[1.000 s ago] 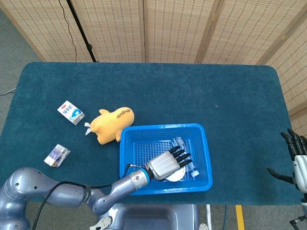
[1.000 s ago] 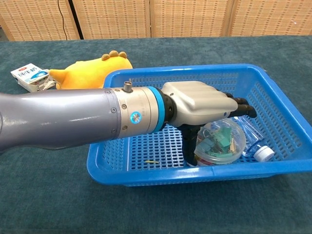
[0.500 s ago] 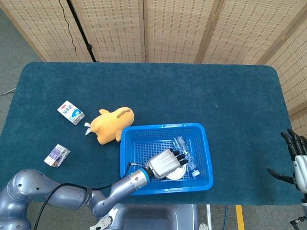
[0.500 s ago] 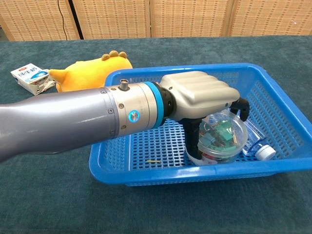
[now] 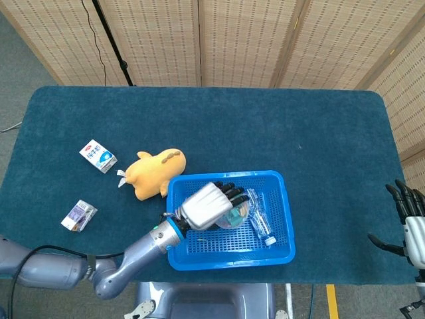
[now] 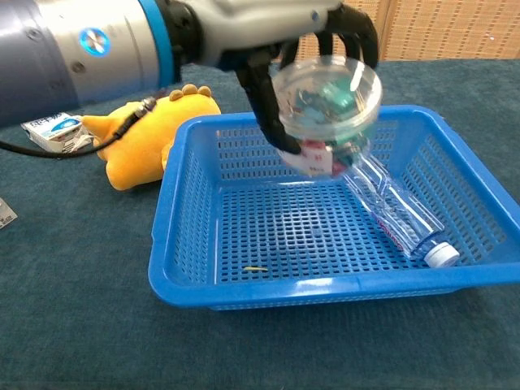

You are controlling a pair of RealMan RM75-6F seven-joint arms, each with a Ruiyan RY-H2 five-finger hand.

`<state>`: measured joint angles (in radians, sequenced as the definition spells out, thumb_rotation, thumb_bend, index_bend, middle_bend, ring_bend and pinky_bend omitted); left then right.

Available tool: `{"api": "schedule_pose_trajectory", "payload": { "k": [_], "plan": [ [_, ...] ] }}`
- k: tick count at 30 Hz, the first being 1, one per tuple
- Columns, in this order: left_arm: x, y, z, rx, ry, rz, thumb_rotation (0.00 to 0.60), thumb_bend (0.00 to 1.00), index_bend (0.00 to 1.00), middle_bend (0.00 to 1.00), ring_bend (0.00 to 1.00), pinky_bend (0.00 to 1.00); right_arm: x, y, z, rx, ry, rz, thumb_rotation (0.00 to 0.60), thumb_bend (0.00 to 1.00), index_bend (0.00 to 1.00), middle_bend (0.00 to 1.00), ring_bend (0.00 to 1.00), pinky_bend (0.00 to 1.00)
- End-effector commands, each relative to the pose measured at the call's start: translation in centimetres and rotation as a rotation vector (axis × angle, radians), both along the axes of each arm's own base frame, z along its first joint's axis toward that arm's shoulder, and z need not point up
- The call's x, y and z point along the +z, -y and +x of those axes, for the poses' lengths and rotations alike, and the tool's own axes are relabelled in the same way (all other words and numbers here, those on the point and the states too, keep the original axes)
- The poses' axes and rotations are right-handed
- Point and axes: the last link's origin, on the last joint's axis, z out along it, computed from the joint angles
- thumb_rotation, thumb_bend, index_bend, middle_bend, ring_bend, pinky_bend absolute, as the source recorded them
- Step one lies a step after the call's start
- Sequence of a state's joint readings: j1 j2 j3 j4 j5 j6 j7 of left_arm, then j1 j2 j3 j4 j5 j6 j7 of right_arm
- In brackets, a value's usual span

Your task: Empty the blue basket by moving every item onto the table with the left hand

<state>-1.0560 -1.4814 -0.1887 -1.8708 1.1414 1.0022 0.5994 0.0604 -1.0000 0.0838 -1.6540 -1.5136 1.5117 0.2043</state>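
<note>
My left hand [image 5: 207,203] [image 6: 268,24] grips a clear round plastic container [image 6: 327,114] [image 5: 236,214] with small green and red items inside, and holds it lifted above the blue basket [image 5: 285,226] [image 6: 187,276]. A clear plastic bottle [image 6: 396,216] [image 5: 259,220] with a white cap lies in the right part of the basket. A small yellow scrap [image 6: 255,268] lies on the basket floor. My right hand [image 5: 406,219] hangs open past the table's right edge, holding nothing.
A yellow plush toy [image 5: 152,173] [image 6: 142,134] lies on the table just left of the basket. A white and blue milk carton [image 5: 98,155] [image 6: 50,128] sits further left. A small packet [image 5: 79,215] lies near the table's front left.
My left hand closed around the clear container on the basket floor and lifted it up and slightly away from the front wall. The bottle now shows uncovered.
</note>
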Motion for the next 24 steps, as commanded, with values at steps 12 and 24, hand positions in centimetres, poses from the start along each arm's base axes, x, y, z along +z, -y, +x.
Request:
{"api": "schedule_pose_trajectory", "payload": {
  "k": [12,24],
  "plan": [
    [14.1,-1.6,-18.1,0.354,0.055,0.154,0.600,0.10,0.49,0.50,0.50,0.53,-0.8,-0.5,0.9,0.029,-0.015,0.023,0.600,0.00,0.00,0.00,0.00,0.00],
    [13.2,-3.6,-28.2,0.571,0.057,0.122,0.600,0.10,0.49,0.49,0.48,0.53,-1.6,-0.5,1.1,0.029,-0.033,0.045,0.600,0.00,0.00,0.00,0.00,0.00]
  ]
}}
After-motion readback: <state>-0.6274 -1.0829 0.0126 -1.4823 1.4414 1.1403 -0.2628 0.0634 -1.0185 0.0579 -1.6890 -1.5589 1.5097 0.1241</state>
